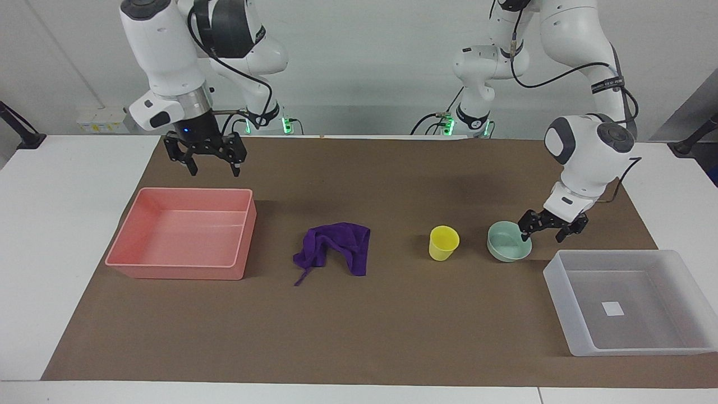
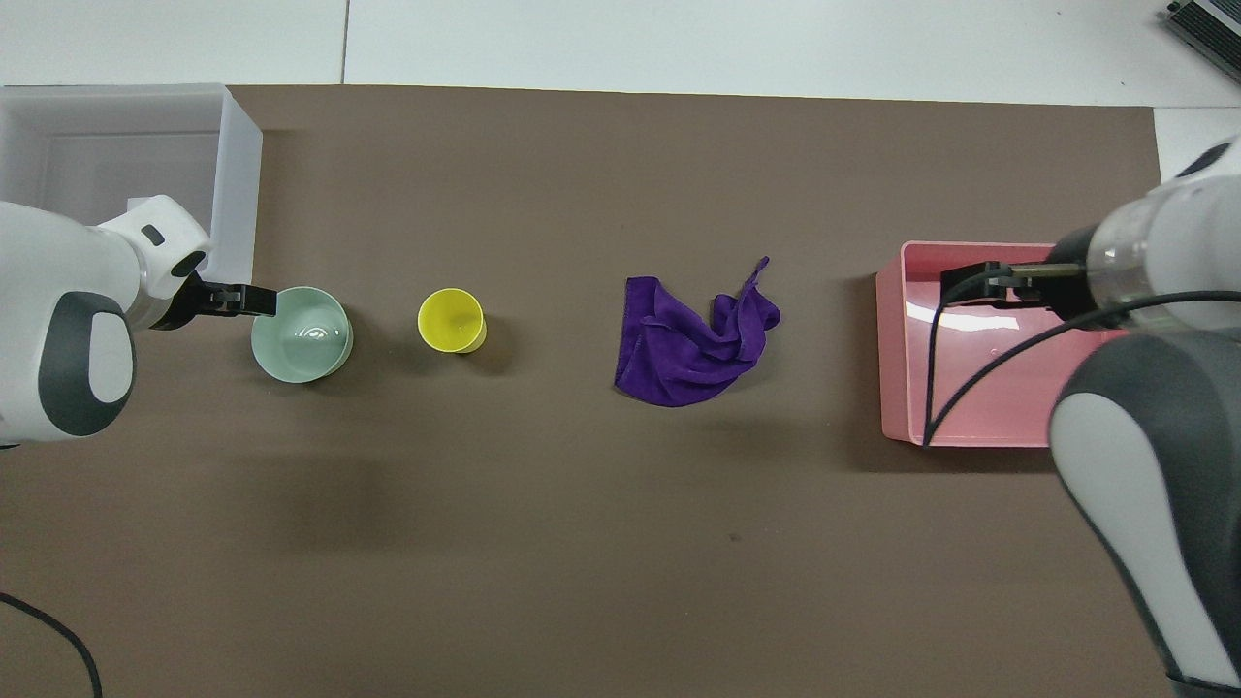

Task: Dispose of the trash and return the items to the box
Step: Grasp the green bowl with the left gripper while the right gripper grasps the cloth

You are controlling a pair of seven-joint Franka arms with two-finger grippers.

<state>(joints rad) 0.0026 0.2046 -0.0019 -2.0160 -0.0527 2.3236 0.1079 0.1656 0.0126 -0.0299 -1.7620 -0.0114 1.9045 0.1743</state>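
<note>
1. The left arm is bent down steeply from its base, and its white wrist is tilted toward the table.
2. The left gripper [image 1: 542, 230] is held low, just above the table surface, and its fingers are spread apart.
3. One left fingertip [image 2: 264, 301] is seen pointing toward the right arm's end of the table in the overhead view.
4. The right arm is folded at the elbow, and its forearm is pointed straight down.
5. The right gripper [image 1: 214, 166] is kept up in the air, with its fingers parted and directed downward.
</note>
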